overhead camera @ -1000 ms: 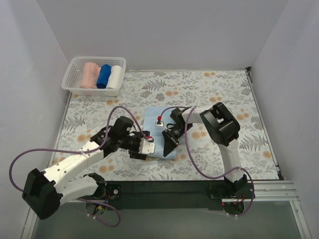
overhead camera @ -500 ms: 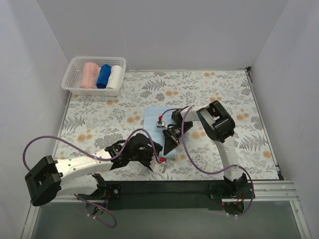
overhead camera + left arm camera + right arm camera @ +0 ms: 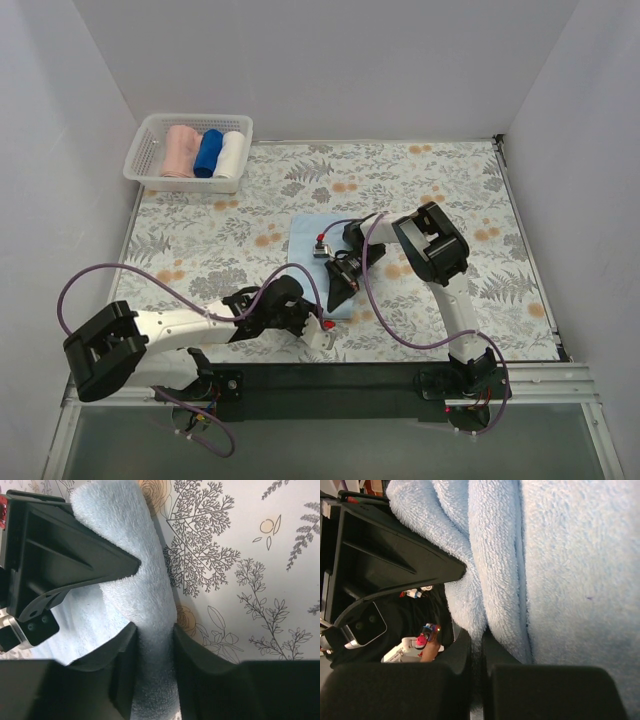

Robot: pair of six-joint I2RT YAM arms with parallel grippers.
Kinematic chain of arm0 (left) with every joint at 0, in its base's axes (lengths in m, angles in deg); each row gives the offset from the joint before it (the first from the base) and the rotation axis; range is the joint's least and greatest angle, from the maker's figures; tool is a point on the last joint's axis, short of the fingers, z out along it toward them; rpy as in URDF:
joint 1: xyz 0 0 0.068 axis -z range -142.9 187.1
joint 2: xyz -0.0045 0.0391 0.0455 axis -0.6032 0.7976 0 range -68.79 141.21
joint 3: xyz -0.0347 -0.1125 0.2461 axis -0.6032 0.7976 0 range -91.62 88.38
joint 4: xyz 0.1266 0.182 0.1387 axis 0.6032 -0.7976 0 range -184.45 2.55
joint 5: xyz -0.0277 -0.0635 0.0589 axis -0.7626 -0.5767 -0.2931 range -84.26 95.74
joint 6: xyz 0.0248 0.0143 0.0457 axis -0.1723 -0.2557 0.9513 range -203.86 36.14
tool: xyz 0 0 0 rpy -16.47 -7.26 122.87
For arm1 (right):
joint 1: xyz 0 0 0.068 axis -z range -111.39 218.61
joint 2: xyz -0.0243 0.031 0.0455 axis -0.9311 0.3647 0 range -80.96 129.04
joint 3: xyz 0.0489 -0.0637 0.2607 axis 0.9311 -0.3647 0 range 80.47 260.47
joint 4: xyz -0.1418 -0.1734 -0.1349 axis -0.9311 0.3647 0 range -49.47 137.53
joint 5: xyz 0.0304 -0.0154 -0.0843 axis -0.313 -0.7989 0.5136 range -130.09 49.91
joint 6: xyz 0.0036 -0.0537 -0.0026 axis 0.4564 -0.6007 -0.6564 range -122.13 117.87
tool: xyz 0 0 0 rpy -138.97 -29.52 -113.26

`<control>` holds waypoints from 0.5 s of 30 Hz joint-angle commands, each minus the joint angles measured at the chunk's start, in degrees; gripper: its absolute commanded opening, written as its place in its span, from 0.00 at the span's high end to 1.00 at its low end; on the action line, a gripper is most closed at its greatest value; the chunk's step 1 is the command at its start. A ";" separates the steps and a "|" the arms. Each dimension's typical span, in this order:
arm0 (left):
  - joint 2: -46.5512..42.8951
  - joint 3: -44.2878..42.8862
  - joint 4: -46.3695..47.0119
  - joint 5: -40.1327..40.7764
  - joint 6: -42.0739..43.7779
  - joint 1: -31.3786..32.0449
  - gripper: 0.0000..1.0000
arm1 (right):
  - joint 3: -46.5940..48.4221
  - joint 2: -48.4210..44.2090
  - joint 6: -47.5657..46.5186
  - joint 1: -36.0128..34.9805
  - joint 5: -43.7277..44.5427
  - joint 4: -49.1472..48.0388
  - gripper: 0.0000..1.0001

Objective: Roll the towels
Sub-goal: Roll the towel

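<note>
My left claw (image 3: 152, 630) has swung round to the near end of the sky-blue towel (image 3: 304, 240) and is now closing on its rolled edge. The right claw (image 3: 476, 640), just beside it, pinches the same fold, and flat cloth lies ahead, so rolling can start.

The left arm (image 3: 170, 326) and right arm (image 3: 458, 305) are built of white links and black joints, trailed by purple cables (image 3: 110, 266) and tipped with black fingers (image 3: 122, 672).

The floral-patterned table (image 3: 430, 180) carries a white basket (image 3: 185, 184) at its far left corner; a light-blue towel (image 3: 303, 238) lies near the middle, its near edge rolled.
</note>
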 commanded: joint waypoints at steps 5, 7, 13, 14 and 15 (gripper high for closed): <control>3.06 -3.40 -20.19 -15.38 -4.92 -2.65 0.90 | 2.01 -2.95 1.93 2.65 10.04 -1.23 0.88; 5.42 -5.24 -23.54 -17.60 -4.83 -3.89 0.94 | 2.36 -4.88 2.55 3.62 12.76 -1.23 0.78; 14.38 -11.65 -31.62 -28.32 -2.82 -10.83 0.99 | 3.77 -11.12 3.78 7.75 19.53 -1.23 0.61; 15.36 -13.49 -32.68 -29.11 -2.29 -11.54 1.00 | 3.86 -12.09 3.70 8.89 20.67 -1.40 0.58; 17.54 -14.64 -34.43 -30.52 -2.02 -12.24 1.00 | 3.95 -13.15 3.61 9.51 21.38 -1.31 0.57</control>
